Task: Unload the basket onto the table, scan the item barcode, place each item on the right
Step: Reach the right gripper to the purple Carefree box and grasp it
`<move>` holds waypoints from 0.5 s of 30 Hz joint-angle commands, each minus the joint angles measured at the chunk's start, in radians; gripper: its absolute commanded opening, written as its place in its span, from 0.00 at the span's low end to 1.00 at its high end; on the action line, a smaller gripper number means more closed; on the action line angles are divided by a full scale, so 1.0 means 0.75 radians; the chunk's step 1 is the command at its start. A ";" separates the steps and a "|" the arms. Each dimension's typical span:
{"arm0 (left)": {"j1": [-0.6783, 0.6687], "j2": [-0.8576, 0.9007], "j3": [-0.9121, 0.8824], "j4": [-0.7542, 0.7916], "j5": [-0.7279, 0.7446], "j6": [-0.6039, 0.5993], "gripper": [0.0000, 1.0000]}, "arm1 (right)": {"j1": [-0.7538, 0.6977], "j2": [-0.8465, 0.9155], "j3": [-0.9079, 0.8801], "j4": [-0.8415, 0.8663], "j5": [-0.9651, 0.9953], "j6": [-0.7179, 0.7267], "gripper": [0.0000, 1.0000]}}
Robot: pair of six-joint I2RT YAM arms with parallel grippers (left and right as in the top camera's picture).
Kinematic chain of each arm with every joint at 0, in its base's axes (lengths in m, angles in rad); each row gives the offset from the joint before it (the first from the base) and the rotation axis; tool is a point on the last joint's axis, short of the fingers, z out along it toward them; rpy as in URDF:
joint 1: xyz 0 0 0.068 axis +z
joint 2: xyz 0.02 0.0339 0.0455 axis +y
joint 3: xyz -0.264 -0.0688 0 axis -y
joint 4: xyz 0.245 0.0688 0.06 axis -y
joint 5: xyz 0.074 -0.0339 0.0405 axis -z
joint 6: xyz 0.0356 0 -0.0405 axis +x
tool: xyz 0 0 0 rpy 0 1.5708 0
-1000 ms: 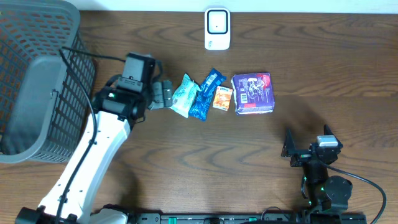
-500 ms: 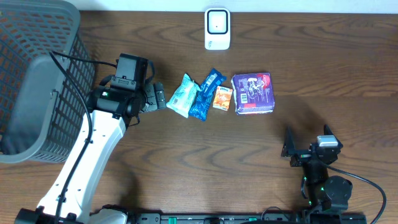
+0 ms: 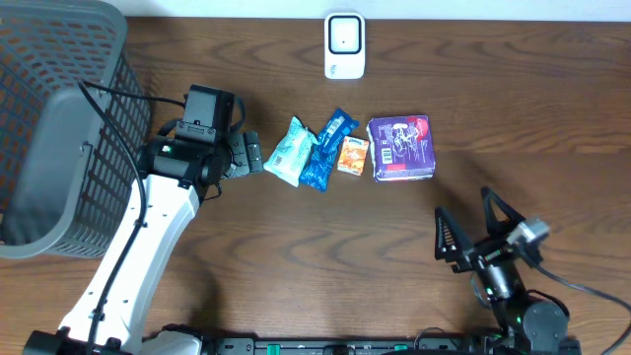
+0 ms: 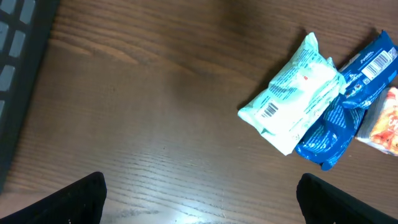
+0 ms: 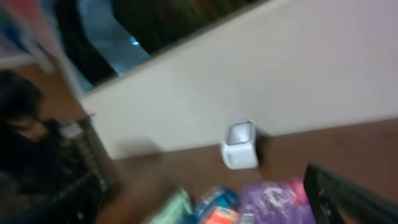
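Observation:
Four items lie in a row mid-table: a pale green packet (image 3: pixel 291 151), a blue packet (image 3: pixel 325 150), a small orange packet (image 3: pixel 352 156) and a purple box (image 3: pixel 400 148). A white scanner (image 3: pixel 344 45) stands at the table's far edge. My left gripper (image 3: pixel 252 155) is open just left of the green packet, touching nothing. The left wrist view shows that green packet (image 4: pixel 292 102), barcode up, ahead of the open left gripper (image 4: pixel 202 202). My right gripper (image 3: pixel 471 229) is open near the front edge. Its blurred wrist view shows the scanner (image 5: pixel 239 145) and the purple box (image 5: pixel 277 202).
A large grey mesh basket (image 3: pixel 59 128) fills the left side of the table, close behind my left arm. Its edge shows in the left wrist view as the basket (image 4: pixel 15 74). A wall runs behind the scanner.
My left gripper drew back a little to the left from the green packet, then stopped. My right arm has tilted, and its open gripper now points up and toward the items.

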 commanded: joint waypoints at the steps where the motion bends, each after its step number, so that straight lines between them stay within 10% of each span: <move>1: 0.004 0.006 0.010 -0.006 -0.021 -0.022 0.98 | -0.007 -0.005 0.016 0.095 0.027 0.123 0.99; 7: 0.004 0.006 0.010 -0.006 -0.021 -0.022 0.98 | -0.009 0.182 0.303 -0.201 0.088 -0.091 0.99; 15: 0.004 0.006 0.010 -0.006 -0.021 -0.022 0.98 | -0.009 1.022 0.970 -0.873 0.060 -0.481 0.99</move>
